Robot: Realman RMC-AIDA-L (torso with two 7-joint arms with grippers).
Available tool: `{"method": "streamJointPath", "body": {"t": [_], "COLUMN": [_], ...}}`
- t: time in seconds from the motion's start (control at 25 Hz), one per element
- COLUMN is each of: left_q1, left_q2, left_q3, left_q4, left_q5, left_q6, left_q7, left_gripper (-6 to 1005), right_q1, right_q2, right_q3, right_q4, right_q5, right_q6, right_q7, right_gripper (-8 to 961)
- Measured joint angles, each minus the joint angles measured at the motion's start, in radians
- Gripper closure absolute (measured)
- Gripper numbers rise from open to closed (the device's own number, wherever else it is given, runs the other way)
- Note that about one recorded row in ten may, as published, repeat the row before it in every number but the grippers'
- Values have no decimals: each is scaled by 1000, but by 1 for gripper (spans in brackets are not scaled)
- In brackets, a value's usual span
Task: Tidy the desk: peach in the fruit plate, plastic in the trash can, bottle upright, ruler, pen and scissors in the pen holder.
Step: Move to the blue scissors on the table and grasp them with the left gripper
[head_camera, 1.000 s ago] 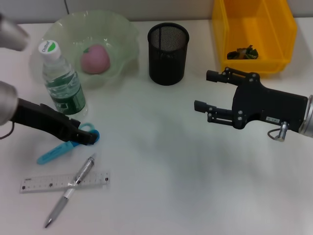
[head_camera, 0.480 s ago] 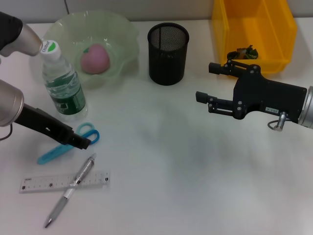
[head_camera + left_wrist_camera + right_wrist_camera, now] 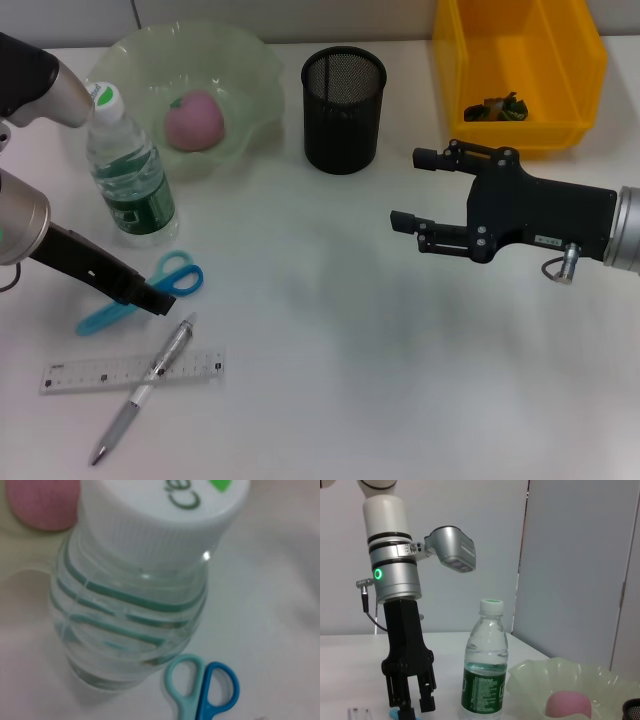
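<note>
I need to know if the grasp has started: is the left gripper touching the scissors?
Cannot tell. In the head view the left gripper overlaps the scissors; the right wrist view shows its tips at the blue handles, but no view shows contact or a gap plainly.

The worktop (image 3: 330,360) is white; the peach (image 3: 194,122) is pink, in a pale translucent green fruit plate (image 3: 240,60); the bottle (image 3: 128,170) is clear with a white cap, green print on it, and a dark green label; the scissors (image 3: 170,284) have one light turquoise and one deeper blue handle; the ruler (image 3: 95,374) is clear with dark markings; the pen (image 3: 145,387) is silver-grey; the pen holder (image 3: 344,96) is black mesh; the trash can (image 3: 520,70) is bright yellow; both the left end effector (image 3: 150,298) and the right end effector (image 3: 415,190) are black.
</note>
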Motion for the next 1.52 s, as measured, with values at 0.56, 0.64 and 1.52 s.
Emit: {"method": "streamJointPath", "body": {"t": [0.56,0.64,1.52], "left_q1": [-49,-51,-68], "left_q2": [0,0,-1], "left_q3": [100,102,113], "left_q4": [7,6,-48], "left_q5": [93,94,131], "left_q6": [-2,-2,-27], "left_q7": [25,25,27], "left_gripper": [341,346,372], "right_q1": [2,2,6], "right_q2": [9,9,13], "right_q3": [0,0,3], "right_q4": [4,5,11], "right_q5": [-1,-1,7], "right_q6": [-2,-2,5], "right_q7": [-21,-23,-25], "right_gripper": [212,212,212]}}
